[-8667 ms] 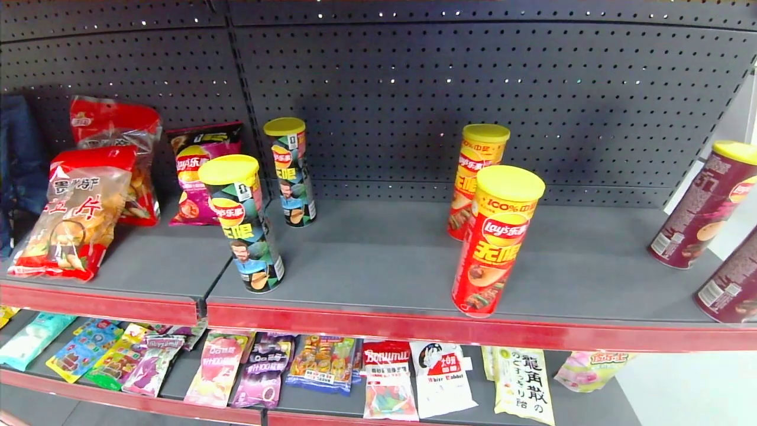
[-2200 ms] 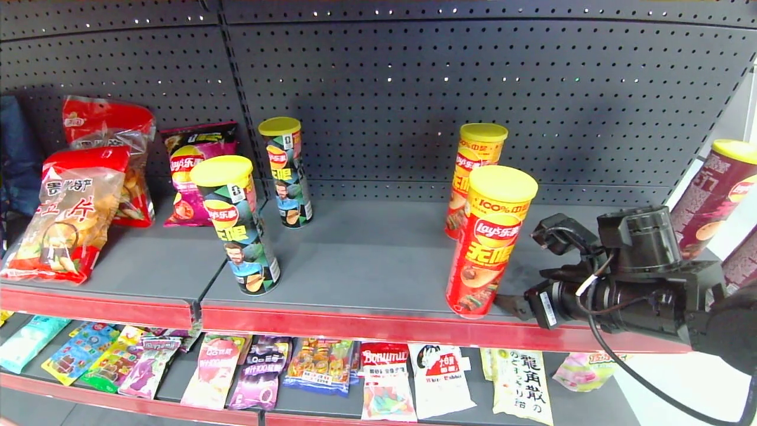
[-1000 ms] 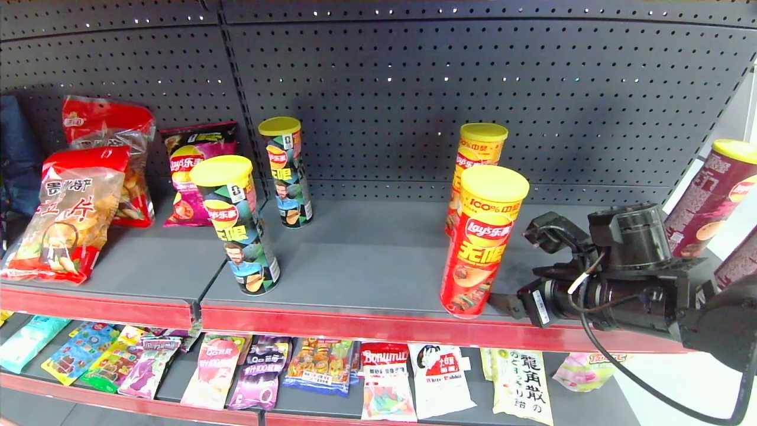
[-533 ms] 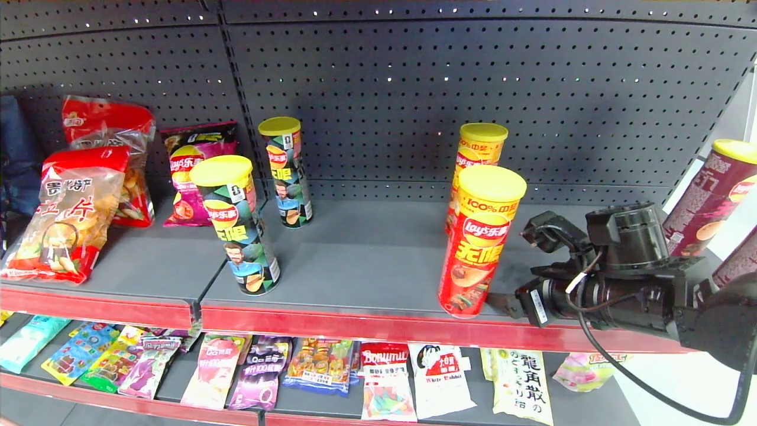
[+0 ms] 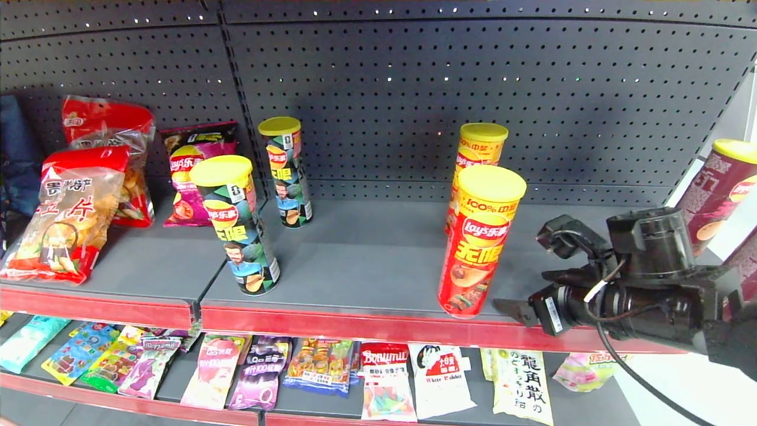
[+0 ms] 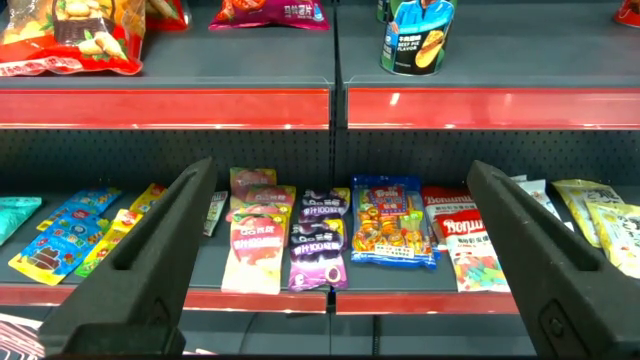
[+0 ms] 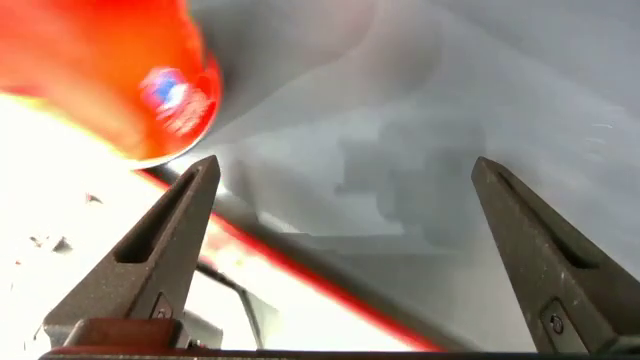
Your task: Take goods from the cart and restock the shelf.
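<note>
Red can (image 5: 480, 236): upright at shelf (image 5: 366, 266) front edge. Right gripper (image 7: 345, 170): just right of can's base, jaws apart, empty. Left gripper (image 6: 342, 170): facing tier (image 6: 400, 302) below can, jaws apart, empty.

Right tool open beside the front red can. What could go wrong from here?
1. The front red can stands near the shelf's red front lip, with the open right tool low beside its base; a sideways bump might tip it off.
2. The maroon cans stand close behind the arm; a careless swing back may knock them.
</note>
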You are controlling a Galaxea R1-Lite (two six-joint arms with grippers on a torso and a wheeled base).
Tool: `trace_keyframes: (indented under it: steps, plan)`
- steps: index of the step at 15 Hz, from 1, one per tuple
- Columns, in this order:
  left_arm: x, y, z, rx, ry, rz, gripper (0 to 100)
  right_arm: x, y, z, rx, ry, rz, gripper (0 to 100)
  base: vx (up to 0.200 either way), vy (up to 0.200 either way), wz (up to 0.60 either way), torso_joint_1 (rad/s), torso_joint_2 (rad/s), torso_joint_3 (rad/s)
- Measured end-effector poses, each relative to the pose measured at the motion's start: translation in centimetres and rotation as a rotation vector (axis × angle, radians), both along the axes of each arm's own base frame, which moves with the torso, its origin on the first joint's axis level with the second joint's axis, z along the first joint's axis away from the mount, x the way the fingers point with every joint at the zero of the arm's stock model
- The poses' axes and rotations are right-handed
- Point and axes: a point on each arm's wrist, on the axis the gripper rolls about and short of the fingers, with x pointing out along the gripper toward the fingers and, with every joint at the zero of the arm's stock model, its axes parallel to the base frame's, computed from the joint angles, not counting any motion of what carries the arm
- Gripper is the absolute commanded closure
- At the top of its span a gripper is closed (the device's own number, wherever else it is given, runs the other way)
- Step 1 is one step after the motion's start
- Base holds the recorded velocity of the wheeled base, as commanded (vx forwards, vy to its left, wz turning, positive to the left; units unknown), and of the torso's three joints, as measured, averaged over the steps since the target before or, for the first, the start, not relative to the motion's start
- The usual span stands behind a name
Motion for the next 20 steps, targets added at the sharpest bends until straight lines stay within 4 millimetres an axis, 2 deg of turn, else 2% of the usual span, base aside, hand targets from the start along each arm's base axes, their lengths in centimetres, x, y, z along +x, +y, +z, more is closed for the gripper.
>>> trace_keyframes:
  steps: [3,7,10,13,16,18,20]
  plan:
    - [0.0,0.0,0.0,0.000,0.000,-0.001,0,-3.1,-1.1,2.1,0.033,-0.081,0.010,0,0.000,0.000,0.00,0.000,0.00,0.000]
    - [0.0,0.0,0.0,0.000,-0.001,0.000,0,-10.0,-3.6,4.4,0.107,-0.252,0.040,0,0.000,0.000,0.00,0.000,0.00,0.000]
    - [0.0,0.0,0.0,0.001,-0.001,-0.001,0,-14.6,-6.5,4.9,0.149,-0.383,-0.034,0,0.000,0.000,0.00,0.000,0.00,0.000]
    - [0.0,0.0,0.0,0.001,-0.001,-0.001,0,-18.9,-9.4,2.9,0.091,-0.354,-0.266,0,0.000,0.000,0.00,0.000,0.00,0.000]
    - [0.0,0.0,0.0,0.000,-0.002,-0.004,0,-23.2,-10.1,0.2,0.063,-0.317,-0.446,0,0.000,0.000,0.00,0.000,0.00,0.000]
    - [0.0,0.0,0.0,0.000,-0.001,-0.006,0,-24.9,-10.0,-1.6,0.090,-0.394,-0.474,0,0.000,0.000,0.00,0.000,0.00,0.000]
    - [0.0,0.0,0.0,0.000,-0.001,-0.008,0,-25.1,-9.8,-3.3,0.158,-0.480,-0.432,0,0.000,0.000,0.00,0.000,0.00,0.000]
